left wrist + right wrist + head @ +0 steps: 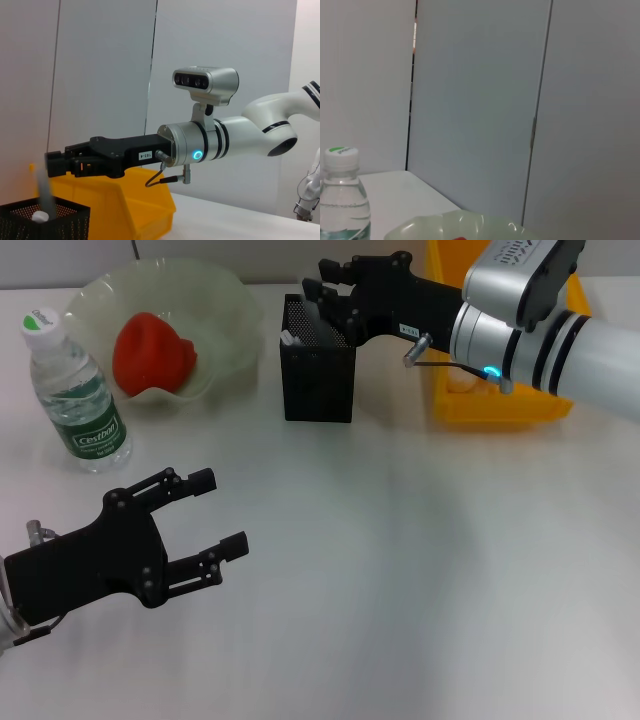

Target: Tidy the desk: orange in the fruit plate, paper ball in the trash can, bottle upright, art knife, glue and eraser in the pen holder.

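The bottle (78,390) stands upright at the far left, also seen as the bottle (340,200) in the right wrist view. The reddish orange (152,352) lies in the pale green fruit plate (225,315). My right gripper (318,285) holds a pale stick at the top of the black mesh pen holder (318,370). In the left wrist view the right gripper (57,164) holds the pale stick (44,192) standing in the pen holder (45,222). My left gripper (215,515) is open and empty at the near left. The paper ball is in the yellow bin.
A yellow bin (500,405) stands right of the pen holder, partly behind my right arm, and shows as the yellow bin (125,200) in the left wrist view. A small white piece (288,338) rests at the holder's inner edge. White tabletop (420,570) spreads across the front and right.
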`<state>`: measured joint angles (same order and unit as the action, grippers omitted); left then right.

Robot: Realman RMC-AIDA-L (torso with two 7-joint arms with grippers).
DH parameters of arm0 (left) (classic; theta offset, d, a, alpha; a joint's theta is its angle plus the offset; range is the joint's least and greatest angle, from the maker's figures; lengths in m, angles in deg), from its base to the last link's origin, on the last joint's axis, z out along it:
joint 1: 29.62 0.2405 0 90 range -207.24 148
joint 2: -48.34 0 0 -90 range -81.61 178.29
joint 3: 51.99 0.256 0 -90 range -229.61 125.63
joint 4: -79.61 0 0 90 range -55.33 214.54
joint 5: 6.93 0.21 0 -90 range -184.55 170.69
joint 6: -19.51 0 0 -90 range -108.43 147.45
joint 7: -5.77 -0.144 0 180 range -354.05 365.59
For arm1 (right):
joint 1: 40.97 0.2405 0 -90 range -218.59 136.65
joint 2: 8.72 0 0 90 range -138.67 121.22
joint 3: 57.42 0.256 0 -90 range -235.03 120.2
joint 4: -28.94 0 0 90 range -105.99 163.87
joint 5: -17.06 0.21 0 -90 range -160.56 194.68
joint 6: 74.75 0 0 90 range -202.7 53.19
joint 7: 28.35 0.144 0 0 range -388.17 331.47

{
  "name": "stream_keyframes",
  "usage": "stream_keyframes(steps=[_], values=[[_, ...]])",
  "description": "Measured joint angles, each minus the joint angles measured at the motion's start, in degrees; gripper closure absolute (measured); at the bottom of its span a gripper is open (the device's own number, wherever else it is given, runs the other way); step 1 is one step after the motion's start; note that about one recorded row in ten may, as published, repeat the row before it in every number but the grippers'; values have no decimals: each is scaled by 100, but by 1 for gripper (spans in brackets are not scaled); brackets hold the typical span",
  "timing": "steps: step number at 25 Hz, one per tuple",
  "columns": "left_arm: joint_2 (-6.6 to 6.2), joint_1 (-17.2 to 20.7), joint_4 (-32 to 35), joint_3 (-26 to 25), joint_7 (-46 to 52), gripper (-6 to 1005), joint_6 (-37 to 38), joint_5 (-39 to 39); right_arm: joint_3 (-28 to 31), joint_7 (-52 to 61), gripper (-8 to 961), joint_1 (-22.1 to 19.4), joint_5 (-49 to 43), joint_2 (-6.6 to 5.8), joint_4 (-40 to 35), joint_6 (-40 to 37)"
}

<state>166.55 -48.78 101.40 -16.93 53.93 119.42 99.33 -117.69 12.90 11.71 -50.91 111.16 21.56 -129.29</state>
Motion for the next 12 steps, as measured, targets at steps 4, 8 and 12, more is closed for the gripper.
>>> stream_keyframes(steps=[4, 8, 12], values=[[0, 5, 11, 0, 0, 199, 19, 0, 0, -1, 691, -49, -2, 0, -11, -42], [-4, 16, 18, -1, 0, 198, 31, 0, 28, -1, 555, -59, -2, 0, -11, -54], [-5, 21, 18, -6, 0, 198, 32, 0, 62, -1, 426, -106, 42, 0, -21, -116]])
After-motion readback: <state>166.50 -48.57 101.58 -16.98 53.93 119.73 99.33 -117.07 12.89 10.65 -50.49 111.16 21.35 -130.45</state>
